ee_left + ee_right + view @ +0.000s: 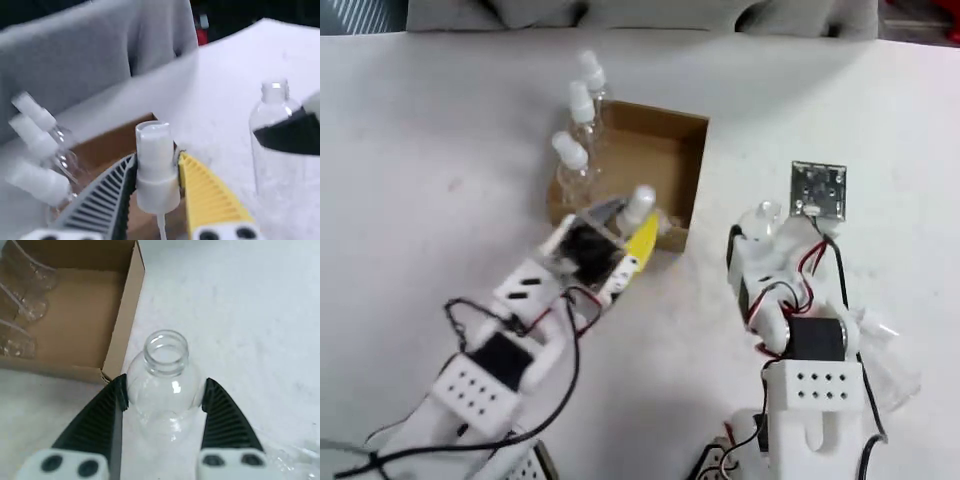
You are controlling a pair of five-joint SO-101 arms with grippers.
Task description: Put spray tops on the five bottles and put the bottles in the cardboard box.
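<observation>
My left gripper (630, 218) is shut on a white spray top (641, 203), held just above the near wall of the cardboard box (672, 150). In the left wrist view the spray top (155, 142) stands upright between the grey and yellow fingers (200, 190), its thin tube hanging below. My right gripper (164, 390) is shut on a clear, uncapped bottle (166, 352) to the right of the box (125, 315). That bottle (275, 125) stands upright beside the spray top. Three capped bottles (578, 105) lean along the box's left side.
A small square camera board is mounted at the tip of the right arm. Crinkled clear plastic (890, 355) sits at that arm's right side. Grey cloth (620, 12) runs along the table's far edge. Red and black cables trail over both arms.
</observation>
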